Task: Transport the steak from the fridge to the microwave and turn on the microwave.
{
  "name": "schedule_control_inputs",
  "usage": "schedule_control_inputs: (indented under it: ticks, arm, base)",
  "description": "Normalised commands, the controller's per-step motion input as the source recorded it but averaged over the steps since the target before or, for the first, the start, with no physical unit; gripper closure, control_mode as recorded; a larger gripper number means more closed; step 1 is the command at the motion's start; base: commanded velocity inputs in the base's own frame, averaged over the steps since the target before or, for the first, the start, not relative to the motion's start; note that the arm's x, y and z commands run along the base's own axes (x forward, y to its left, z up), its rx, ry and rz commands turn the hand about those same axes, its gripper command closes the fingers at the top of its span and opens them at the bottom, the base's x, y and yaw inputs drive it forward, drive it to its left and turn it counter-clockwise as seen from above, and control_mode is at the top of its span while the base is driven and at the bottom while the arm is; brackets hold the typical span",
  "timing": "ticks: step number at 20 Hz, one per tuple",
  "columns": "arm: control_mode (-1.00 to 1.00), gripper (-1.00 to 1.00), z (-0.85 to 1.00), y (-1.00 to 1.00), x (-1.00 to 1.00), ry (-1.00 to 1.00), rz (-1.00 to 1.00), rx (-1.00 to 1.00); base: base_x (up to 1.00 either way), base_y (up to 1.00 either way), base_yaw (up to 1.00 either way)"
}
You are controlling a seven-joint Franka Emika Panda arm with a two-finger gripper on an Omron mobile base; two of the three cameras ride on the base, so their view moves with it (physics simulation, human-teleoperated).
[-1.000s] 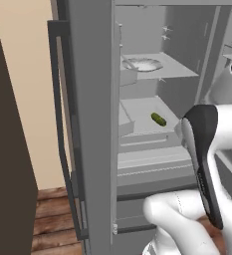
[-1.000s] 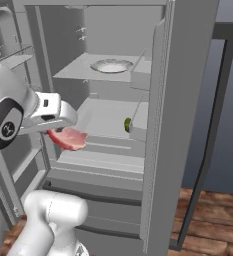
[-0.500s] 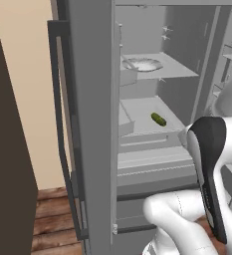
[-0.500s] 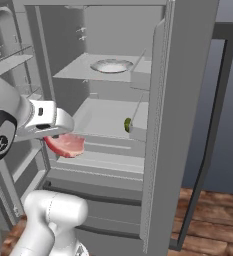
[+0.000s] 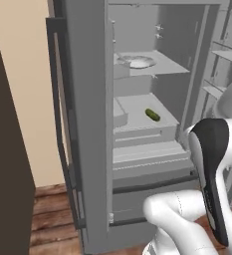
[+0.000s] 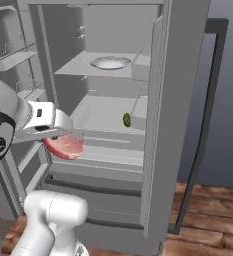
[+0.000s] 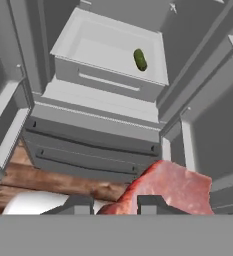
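Red-pink steak (image 6: pixel 64 146) is pinched in the gripper (image 6: pixel 68 136), jaws closed part way onto the meat; it hangs out in front of the open fridge (image 6: pixel 175 75), to the left of the shelves and clear of them, roughly level with the front lip of the middle shelf in the right base view; from the hand camera the steak (image 7: pixel 170 187) sits right between the two dark fingertips (image 7: pixel 154 204) and pokes out past them; the slab looks tilted, not flat; a little green pickle (image 6: pixel 126 119) lies in the pale tray on the middle shelf, well apart from the steak; a shallow bowl (image 6: pixel 110 62) rests on the shelf above; both fridge doors stand open, with wood floor (image 6: pixel 208 220) below.
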Motion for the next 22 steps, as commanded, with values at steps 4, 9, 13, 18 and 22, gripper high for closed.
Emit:
schedule_control_inputs:
  ticks: [4,9,13,18,22]
  arm:
    - [1.00,1.00,0.00,0.00,0.00,0.00,0.00,0.00]
    - [1.00,1.00,0.00,0.00,0.00,0.00,0.00,0.00]
    - [1.00,1.00,0.00,0.00,0.00,0.00,0.00,0.00]
    - [1.00,1.00,0.00,0.00,0.00,0.00,0.00,0.00]
    - [1.00,1.00,0.00,0.00,0.00,0.00,0.00,0.00]
  base:
    - [-0.64,0.02,-0.17]
    - [-0.64,0.05,-0.17]
    - [-0.60,0.00,-0.17]
    - [-0.52,0.00,-0.36]
    - [-0.36,-0.08,-0.50]
